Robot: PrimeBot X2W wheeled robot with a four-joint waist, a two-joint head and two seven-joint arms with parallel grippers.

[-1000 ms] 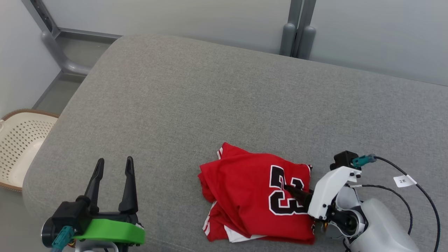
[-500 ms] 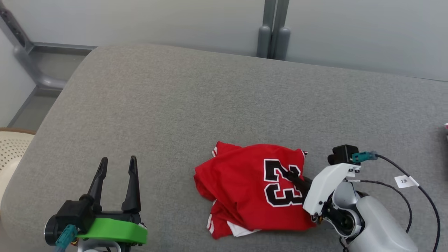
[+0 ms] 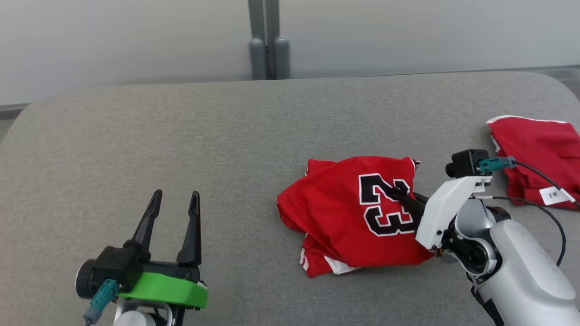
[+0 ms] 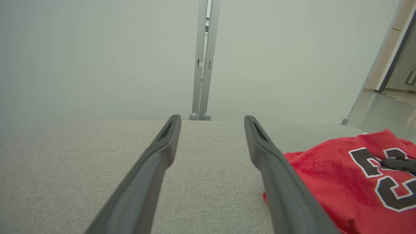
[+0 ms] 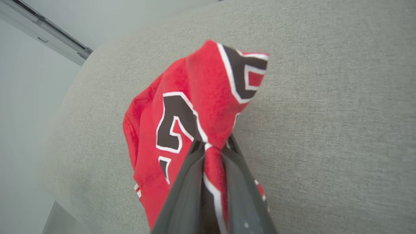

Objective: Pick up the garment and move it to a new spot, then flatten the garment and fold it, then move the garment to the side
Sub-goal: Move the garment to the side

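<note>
**A:** At the lower left of the head view, how does the left gripper (image 3: 176, 194) stand?

**B:** Its fingers are spread wide with nothing between them, over the bare grey cushion (image 3: 181, 136). Right of centre lies the garment (image 3: 344, 213), a crumpled red jersey with a black "23". The right gripper (image 3: 399, 193) reaches in from the lower right, its tips closed on the cloth at the numerals.

**A:** Anything else on the cushion?

**B:** A second red cloth (image 3: 534, 149) at the right edge, well apart from the jersey. A white tag (image 3: 553, 195) on a black cable hangs in front of it.

**A:** And the left wrist view?

**B:** Two fingers rise wide apart, with cushion showing between them. The garment sits at the lower right, with the other arm's dark fingertips on the numerals.

**A:** The right wrist view?

**B:** The jaws are nearly together, pinching a fold of red fabric. From the pinch the garment bunches toward the upper middle of the frame, with cushion on every side.
</note>
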